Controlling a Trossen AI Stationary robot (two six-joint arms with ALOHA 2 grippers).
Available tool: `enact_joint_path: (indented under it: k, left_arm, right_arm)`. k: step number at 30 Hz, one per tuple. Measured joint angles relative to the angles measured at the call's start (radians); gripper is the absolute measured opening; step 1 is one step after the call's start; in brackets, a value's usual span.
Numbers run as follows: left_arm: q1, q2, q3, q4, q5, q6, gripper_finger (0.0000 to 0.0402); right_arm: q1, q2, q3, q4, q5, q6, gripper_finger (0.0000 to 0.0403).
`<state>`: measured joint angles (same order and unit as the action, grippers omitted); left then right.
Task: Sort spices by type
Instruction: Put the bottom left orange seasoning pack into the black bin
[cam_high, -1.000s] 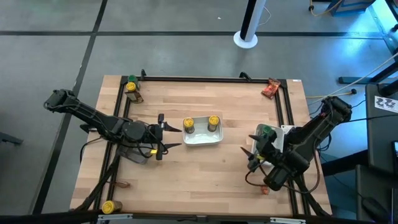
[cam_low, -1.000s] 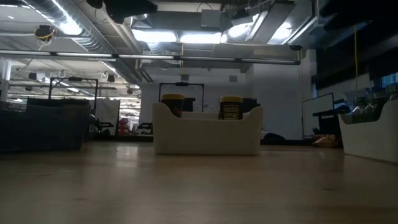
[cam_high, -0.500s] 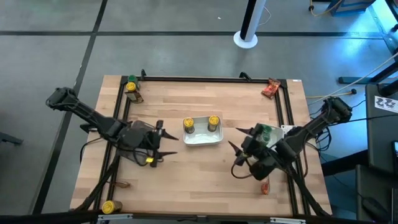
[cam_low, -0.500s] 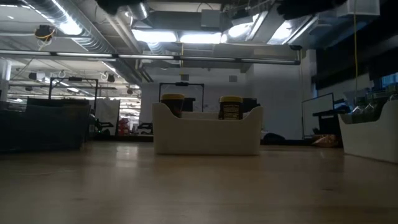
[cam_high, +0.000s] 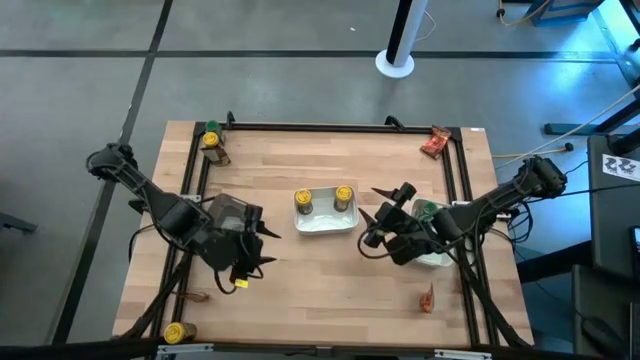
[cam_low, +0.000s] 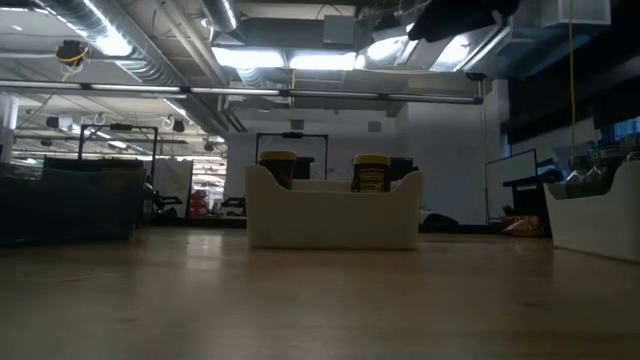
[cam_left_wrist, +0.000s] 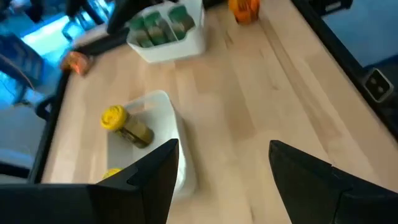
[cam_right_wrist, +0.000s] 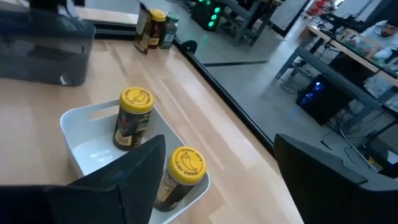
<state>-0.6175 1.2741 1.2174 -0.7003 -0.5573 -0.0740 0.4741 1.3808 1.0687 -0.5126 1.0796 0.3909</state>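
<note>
A white tray (cam_high: 322, 222) at the table's middle holds two yellow-lidded jars (cam_high: 303, 201) (cam_high: 343, 196), both upright; the right wrist view shows them too (cam_right_wrist: 134, 118) (cam_right_wrist: 180, 174). A second white tray (cam_high: 437, 250) at the right holds green-lidded jars (cam_left_wrist: 165, 26). My left gripper (cam_high: 266, 247) hangs open left of the middle tray, with nothing between its fingers (cam_left_wrist: 155, 177). My right gripper (cam_high: 375, 217) hangs open just right of that tray, also holding nothing. Loose jars stand at the far left corner (cam_high: 211, 145). One yellow-lidded jar (cam_high: 174, 332) stands near the front left.
A clear grey bin (cam_high: 228, 214) sits under my left arm. Red-orange packets lie at the far right corner (cam_high: 434, 143), near the front right (cam_high: 428, 298) and at the front left (cam_high: 195, 296). A black frame (cam_high: 330, 127) edges the table.
My left gripper has drawn toward the table's near edge and risen, staying open. My right gripper has swung from beside the right tray toward the table's left and far side, up to the middle tray, rolling as it went and staying open. No spice has moved.
</note>
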Motion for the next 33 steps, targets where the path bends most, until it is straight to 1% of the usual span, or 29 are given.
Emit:
enact_joint_path:
  k: [6,8,10,12,15,19,23,27,30,33]
  left_arm:
    - [-0.004,0.074,0.111,-0.156,0.022,-0.062,0.0233]
    - [-0.004,0.083,0.139,-0.220,0.044,-0.118,0.0233]
    - [-0.007,0.084,0.165,-0.288,0.087,-0.223,0.0233]
    - [-0.020,0.084,0.185,-0.342,0.147,-0.363,0.0233]
    - [-0.058,0.083,0.192,-0.425,0.224,-0.574,0.0233]
    - [-0.131,0.098,0.192,-0.551,0.336,-0.781,0.0233]
    - [-0.205,0.119,0.191,-0.605,0.399,-0.947,0.0233]
    - [-0.271,0.137,0.191,-0.607,0.435,-1.051,0.0233]
    - [-0.323,0.160,0.191,-0.620,0.447,-1.085,0.0233]
    - [-0.372,0.185,0.178,-0.646,0.447,-1.074,0.0233]
  right_arm:
    - [-0.026,0.000,0.000,0.028,-0.045,-0.025,0.0298]
    - [-0.026,0.000,0.000,0.058,-0.047,-0.030,0.0298]
    - [-0.024,0.000,0.000,0.086,-0.052,-0.037,0.0298]
    - [-0.023,0.000,0.000,0.108,-0.053,-0.053,0.0298]
    - [-0.023,0.000,0.000,0.121,-0.091,-0.050,0.0298]
    - [-0.023,0.000,0.000,0.148,-0.208,-0.034,0.0298]
    - [-0.023,0.000,0.000,0.144,-0.314,-0.033,0.0298]
    - [-0.023,0.005,0.000,0.143,-0.384,-0.034,0.0298]
    - [-0.023,0.005,0.000,0.145,-0.384,-0.033,0.0298]
    - [-0.023,0.005,0.000,0.144,-0.384,-0.037,0.0298]
